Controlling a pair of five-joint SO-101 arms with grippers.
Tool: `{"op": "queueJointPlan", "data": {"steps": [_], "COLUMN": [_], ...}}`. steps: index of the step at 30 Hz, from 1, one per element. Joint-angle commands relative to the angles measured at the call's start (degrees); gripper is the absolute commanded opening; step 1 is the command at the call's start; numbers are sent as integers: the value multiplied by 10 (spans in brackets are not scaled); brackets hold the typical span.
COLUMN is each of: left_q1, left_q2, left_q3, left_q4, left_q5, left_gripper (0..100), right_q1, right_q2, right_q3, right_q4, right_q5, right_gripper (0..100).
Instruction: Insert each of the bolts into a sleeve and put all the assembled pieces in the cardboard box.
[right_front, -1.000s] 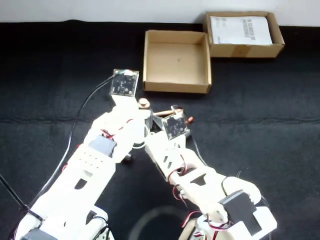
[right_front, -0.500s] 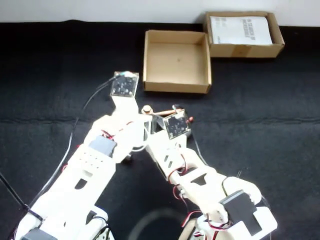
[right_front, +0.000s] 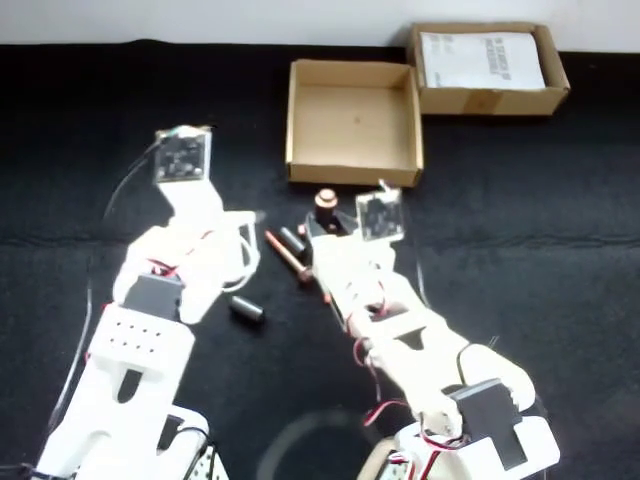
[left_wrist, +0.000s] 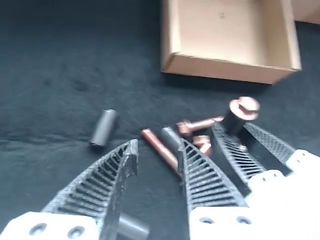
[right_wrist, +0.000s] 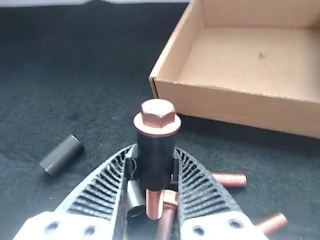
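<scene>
Black cloth tabletop (right_front: 540, 250) below a strip of white wall (right_front: 300, 20). Open-topped cardboard box (right_front: 352, 175) at the far side of the cloth. A second cardboard box (right_front: 490, 100) is set against its far right corner and carries a white printed sheet (right_front: 480, 58), the print too small to read. Right hand (right_wrist: 155, 152): fingers pressed on a dark sleeve (right_wrist: 155, 162) held upright, with a copper flange bolt (right_wrist: 156, 119) seated in it, head on top. This pair stands just in front of the cardboard box's near wall, outside it. Under that hand, partly screened by its fingers, lie a grey sleeve (right_wrist: 133, 197) and a lower bolt (right_wrist: 166, 207). A threaded bolt (right_wrist: 227, 178) and a second threaded bolt (right_wrist: 270, 222) lie just beside them on the cloth. Left hand (left_wrist: 158, 150): fingers spread, gripping nothing, above a loose bolt (left_wrist: 152, 141) and a loose sleeve (left_wrist: 169, 137) that lie side by side. An outlying sleeve (left_wrist: 103, 127) lies apart from the heap. A near sleeve (right_front: 245, 308) lies close to the left arm. In the high view the right arm (right_front: 400, 340) covers part of the heap.
</scene>
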Motion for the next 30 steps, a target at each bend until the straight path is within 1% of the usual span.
{"op": "queueJointPlan", "data": {"steps": [1,2,4,9,12,16,21,25,30], "left_q1": [-34,-37,-44,-66,-82,-96,-100,-100,-100], "left_q2": [-13,-13,-15,-14,-15,-15,-15,-15,-15], "left_q3": [12,17,29,51,83,139,203,233,272], "left_q4": [-2,-2,-3,-6,-43,-118,-194,-226,-266], "left_q5": [-1,-1,-1,-1,-1,-1,-1,-1,-1], "left_gripper": [22,2,19,8,8,8,8,8,8], "right_q1": [7,8,15,29,31,36,80,113,119], "right_q2": [-33,-33,-34,-33,-27,-16,58,131,225], "right_q3": [-70,-86,-121,-237,-308,-371,-480,-585,-727], "right_q4": [71,93,137,263,331,375,436,487,546], "right_q5": [-6,-6,-6,-6,-6,-3,-3,-3,19], "right_gripper": [6,6,6,6,6,6,6,6,6]}}
